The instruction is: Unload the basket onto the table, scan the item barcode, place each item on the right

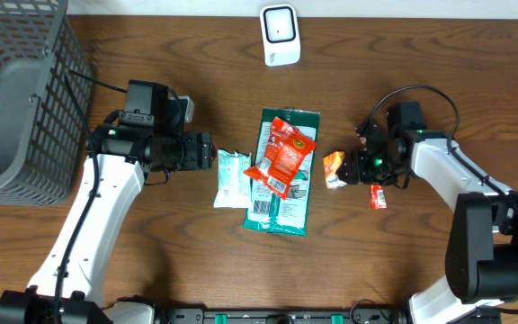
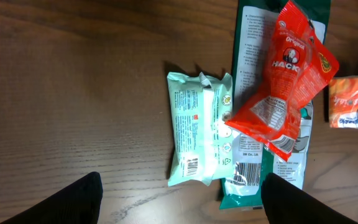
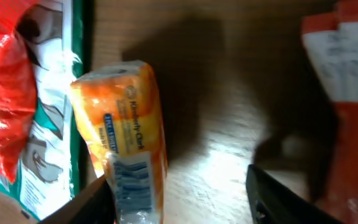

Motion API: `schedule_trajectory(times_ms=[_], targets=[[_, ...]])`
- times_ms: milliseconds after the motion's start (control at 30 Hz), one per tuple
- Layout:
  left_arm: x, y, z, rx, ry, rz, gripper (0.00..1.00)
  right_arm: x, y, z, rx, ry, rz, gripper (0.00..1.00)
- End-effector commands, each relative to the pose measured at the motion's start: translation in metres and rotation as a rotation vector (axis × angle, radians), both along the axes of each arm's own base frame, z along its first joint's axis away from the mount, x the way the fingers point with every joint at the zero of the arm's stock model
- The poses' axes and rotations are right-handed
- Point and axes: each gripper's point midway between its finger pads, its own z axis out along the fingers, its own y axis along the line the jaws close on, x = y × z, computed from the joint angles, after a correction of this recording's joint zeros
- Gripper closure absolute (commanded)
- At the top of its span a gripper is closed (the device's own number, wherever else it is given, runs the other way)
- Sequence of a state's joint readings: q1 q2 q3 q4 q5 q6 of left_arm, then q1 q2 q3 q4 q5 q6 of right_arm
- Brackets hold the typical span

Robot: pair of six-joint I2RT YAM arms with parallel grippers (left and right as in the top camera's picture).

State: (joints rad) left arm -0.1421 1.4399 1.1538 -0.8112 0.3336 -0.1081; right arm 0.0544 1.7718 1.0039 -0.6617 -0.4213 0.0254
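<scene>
An orange tissue pack (image 1: 334, 169) lies on the table just right of the pile; in the right wrist view the orange tissue pack (image 3: 126, 124) rests against my left-hand finger (image 3: 86, 208). My right gripper (image 1: 347, 168) (image 3: 179, 186) is open around it, with a wide gap to the other finger. My left gripper (image 1: 209, 150) (image 2: 182, 186) is open and empty, hovering by a mint-green pack (image 1: 231, 178) (image 2: 194, 130) whose barcode faces up. The white scanner (image 1: 280, 34) stands at the back centre.
A red snack bag (image 1: 281, 155) (image 2: 288, 81) lies on a long green package (image 1: 281, 193) (image 2: 241, 62). A small red packet (image 1: 378, 196) (image 3: 353, 93) sits by my right gripper. A grey wire basket (image 1: 16, 99) fills the back left corner.
</scene>
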Motion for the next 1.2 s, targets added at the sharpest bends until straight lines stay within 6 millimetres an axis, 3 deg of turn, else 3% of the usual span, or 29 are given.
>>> schedule_trajectory(times_ms=[0, 267, 600, 633, 900, 1167], targets=[[0.002, 0.002, 0.006, 0.005, -0.015, 0.01, 0.18, 0.017, -0.011, 0.015, -0.049, -0.025, -0.023, 0.36], [0.002, 0.002, 0.006, 0.005, -0.015, 0.01, 0.18, 0.035, -0.037, 0.03, -0.207, -0.061, -0.051, 0.36], [0.002, 0.002, 0.006, 0.005, -0.015, 0.01, 0.18, 0.031, 0.012, 0.069, -0.182, -0.042, 0.054, 0.45], [0.002, 0.002, 0.006, 0.005, -0.015, 0.01, 0.18, 0.028, 0.02, 0.066, -0.279, -0.045, 0.046, 0.46], [0.002, 0.002, 0.006, 0.005, -0.015, 0.01, 0.18, 0.017, 0.021, 0.055, -0.66, -0.149, -0.028, 0.54], [0.002, 0.002, 0.006, 0.005, -0.015, 0.01, 0.18, 0.017, 0.02, 0.038, -0.78, -0.264, -0.008, 0.61]])
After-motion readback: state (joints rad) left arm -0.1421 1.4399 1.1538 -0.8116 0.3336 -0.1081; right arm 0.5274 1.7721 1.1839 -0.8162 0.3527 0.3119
